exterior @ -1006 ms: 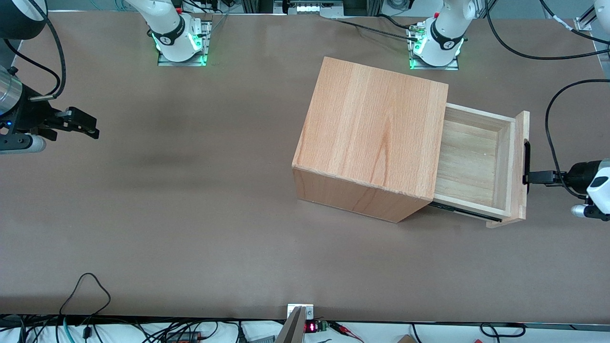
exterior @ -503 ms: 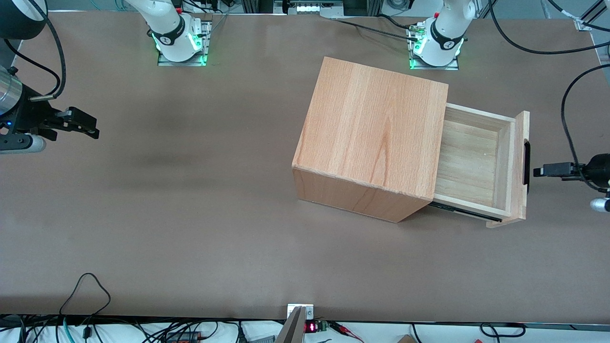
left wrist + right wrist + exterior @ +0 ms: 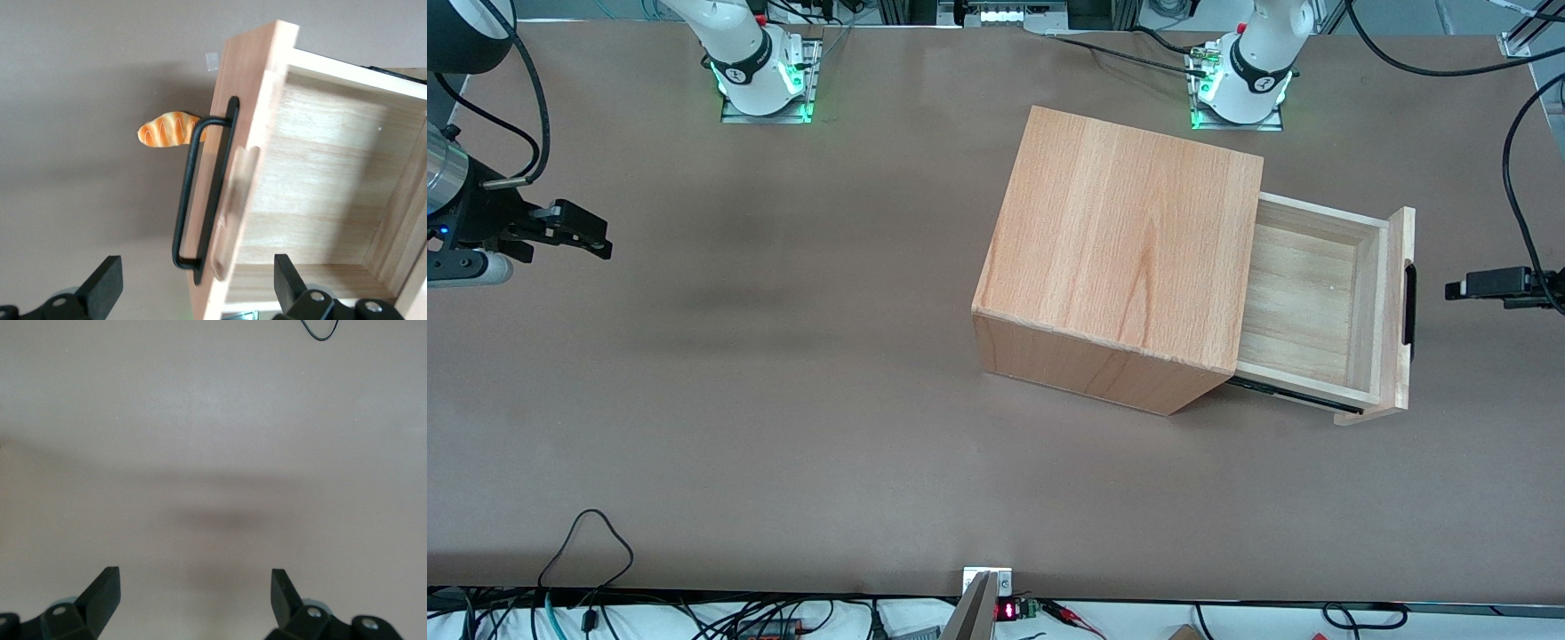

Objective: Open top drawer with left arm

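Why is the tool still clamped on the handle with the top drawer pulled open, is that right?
Not quite. The top drawer is pulled open, but the tool is open and apart from the black bar handle, toward the working arm's end of the table; front view shows it.

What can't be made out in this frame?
- Bread-shaped item: left wrist view only; partly covered by the black bar handle and drawer front.
- Lower drawers: front view, hidden under the top drawer.
- Left arm: cut off past the gripper, open, clear of the handle.

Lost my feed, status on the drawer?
Left arm's black two-finger gripper open, clear of the long black bar handle. Shallow light-wood top drawer pulled out. Nothing blocking.
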You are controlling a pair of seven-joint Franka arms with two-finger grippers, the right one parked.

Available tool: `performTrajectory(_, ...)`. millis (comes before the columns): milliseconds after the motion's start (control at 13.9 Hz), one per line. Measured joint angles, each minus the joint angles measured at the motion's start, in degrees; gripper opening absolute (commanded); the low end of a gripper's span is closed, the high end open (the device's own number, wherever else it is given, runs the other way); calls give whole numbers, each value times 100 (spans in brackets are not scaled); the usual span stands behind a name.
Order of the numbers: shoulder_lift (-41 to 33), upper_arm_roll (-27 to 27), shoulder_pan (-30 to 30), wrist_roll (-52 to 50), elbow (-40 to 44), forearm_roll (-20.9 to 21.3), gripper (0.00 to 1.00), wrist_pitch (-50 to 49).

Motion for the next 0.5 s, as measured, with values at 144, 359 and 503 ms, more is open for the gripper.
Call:
performTrajectory(144, -135, -18, -269, -337, 78, 166, 100, -117)
performTrajectory(359, -368, -31, -718, -861, 99, 263, 100, -374)
performTrajectory(503, -498, -34, -922, -1039, 99, 294, 100, -401)
